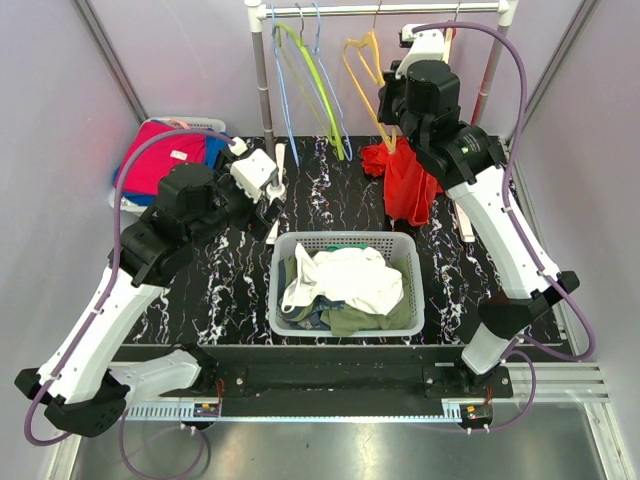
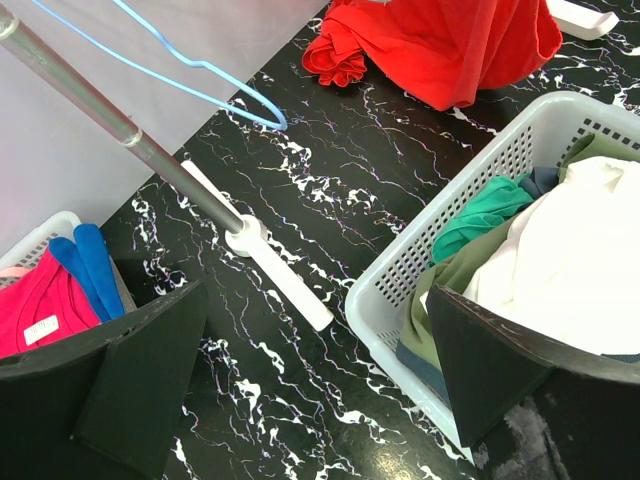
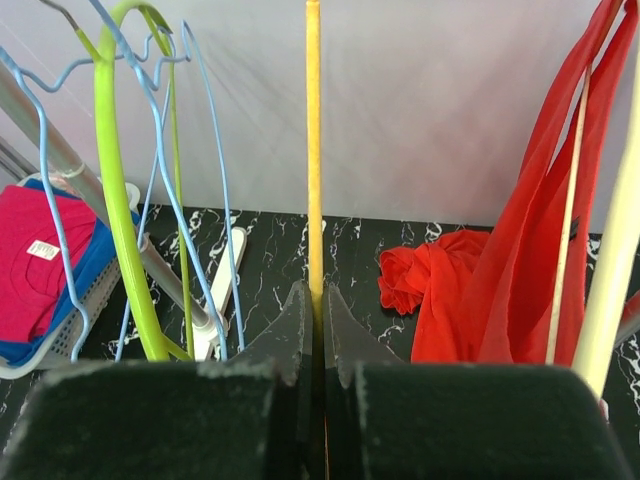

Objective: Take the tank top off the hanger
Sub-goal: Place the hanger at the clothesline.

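Note:
The red tank top [image 1: 405, 182] hangs at the back right, its lower end bunched on the black marble table [image 1: 200, 290]. It also shows in the right wrist view [image 3: 500, 270], with a strap running up along a thin cream bar, and in the left wrist view [image 2: 440, 45]. The yellow hanger [image 1: 362, 70] hangs on the rail. My right gripper [image 1: 393, 135] is shut on the hanger's yellow bar [image 3: 314, 150], just left of the tank top. My left gripper [image 1: 272, 205] is open and empty above the table, left of the white basket; the left wrist view shows the gripper [image 2: 320, 375] over bare table.
A white basket [image 1: 280, 300] of clothes stands at the middle front. A basket with pink and blue clothes [image 1: 165, 155] is at the back left. Green [image 1: 305, 70] and blue hangers [image 1: 282, 90] hang on the rack rail [image 1: 385, 10]. The rack's post and white foot [image 2: 285, 280] stand by my left gripper.

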`<state>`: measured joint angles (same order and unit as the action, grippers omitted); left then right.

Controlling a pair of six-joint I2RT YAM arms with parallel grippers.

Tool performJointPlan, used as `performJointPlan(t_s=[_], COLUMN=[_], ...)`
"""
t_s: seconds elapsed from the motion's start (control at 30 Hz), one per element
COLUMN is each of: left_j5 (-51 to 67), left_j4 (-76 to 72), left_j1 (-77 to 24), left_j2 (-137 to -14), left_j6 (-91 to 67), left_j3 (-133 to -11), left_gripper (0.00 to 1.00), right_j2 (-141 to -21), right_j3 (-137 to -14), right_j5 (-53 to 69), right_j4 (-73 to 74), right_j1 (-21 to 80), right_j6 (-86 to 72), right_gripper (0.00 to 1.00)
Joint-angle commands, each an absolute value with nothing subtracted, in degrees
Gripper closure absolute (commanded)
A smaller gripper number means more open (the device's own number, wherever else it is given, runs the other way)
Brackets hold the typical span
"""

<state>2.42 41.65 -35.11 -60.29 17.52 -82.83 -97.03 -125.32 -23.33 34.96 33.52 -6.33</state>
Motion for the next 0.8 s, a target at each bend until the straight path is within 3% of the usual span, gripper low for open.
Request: performJointPlan(t_s=[0.0, 0.77], left_j5=[2.99, 4.04], left_j4=[38.76, 38.85], left_j1=[-34.80, -34.80], left_j2=[-59.24, -58.53], left_j6=[16.70, 16.08], left_j3=[-82.71, -81.47], left_gripper=[0.01, 0.01], right_j2=[-96.24, -93.87], right_j3=[-124.02, -114.26], right_j5=[-23.91, -21.54], right_j4=[31.47, 29.36], right_j1=[34.19, 35.77], right_j6=[-7.91, -9.76], right_gripper=[1.00, 1.00])
